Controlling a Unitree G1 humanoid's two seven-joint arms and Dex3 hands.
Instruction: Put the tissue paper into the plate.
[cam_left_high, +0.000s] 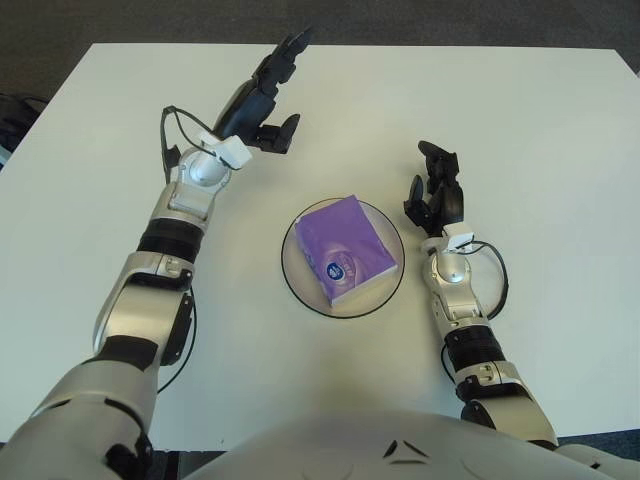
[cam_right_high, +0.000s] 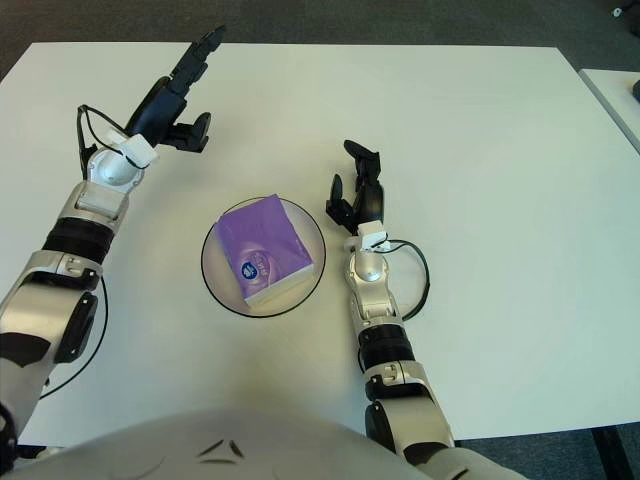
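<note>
The plate (cam_left_high: 343, 258) sits on the white desk (cam_left_high: 560, 150) just in front of the robot's body, and it serves as the landmark for everything else. The tissue paper (cam_left_high: 347, 248), a purple pack with a small round label near its front edge, lies flat inside the plate, turned at an angle. Its corners reach close to the dark rim, and the back corner looks to sit right at the rim or a little over it; the pictures do not settle which.

Just to the right of the plate is the right hand (cam_left_high: 436, 195), held upright with its fingers (cam_left_high: 431, 155) loosely spread and holding nothing. It is near the rim but apart from it.

Beyond the plate and to its left, the left hand (cam_left_high: 257, 100) is raised over the desk, well apart from the pack. Its fingers (cam_left_high: 290, 50) are stretched out, pointing away from the plate, the thumb standing off below; they hold nothing.

By the look of it the placing is done. The remaining risk is small: the pack fills most of the plate, so a brush from either arm passing close to the rim could tip or slide it out. The right hand, being nearest, is the likelier cause if it swings left. The left wrist's loose cable could also catch if that arm crosses low over the plate.
</note>
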